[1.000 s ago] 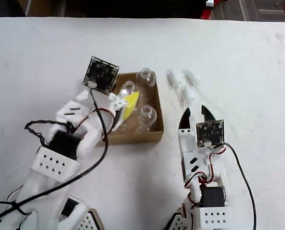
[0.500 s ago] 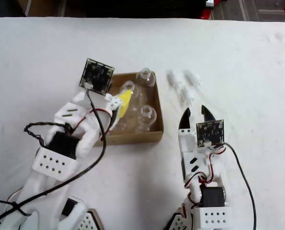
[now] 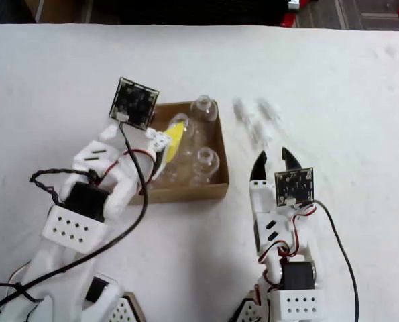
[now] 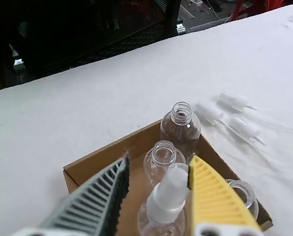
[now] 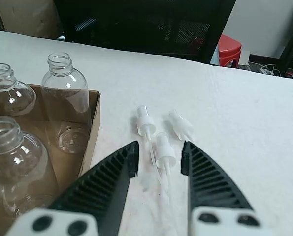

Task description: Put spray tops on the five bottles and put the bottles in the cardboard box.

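High view, biggest stuff first:
- white table (image 3: 333, 80), with both arms reaching in from the near edge
- cardboard box (image 3: 186, 192) with four bottles standing inside
- left gripper (image 4: 158, 162) is over the box, jaws apart around the capped bottle (image 4: 158, 219); there's a gap on the grey side
- right gripper (image 3: 273, 157) is beside the box, jaws spread
- three uncapped bottles (image 4: 180, 123) in the box
- three loose spray tops (image 3: 256, 117) on the table, just past the right gripper

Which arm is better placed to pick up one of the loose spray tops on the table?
Right. The right gripper is open and points at the three spray tops just ahead; the left gripper hangs over the box, around a bottle.
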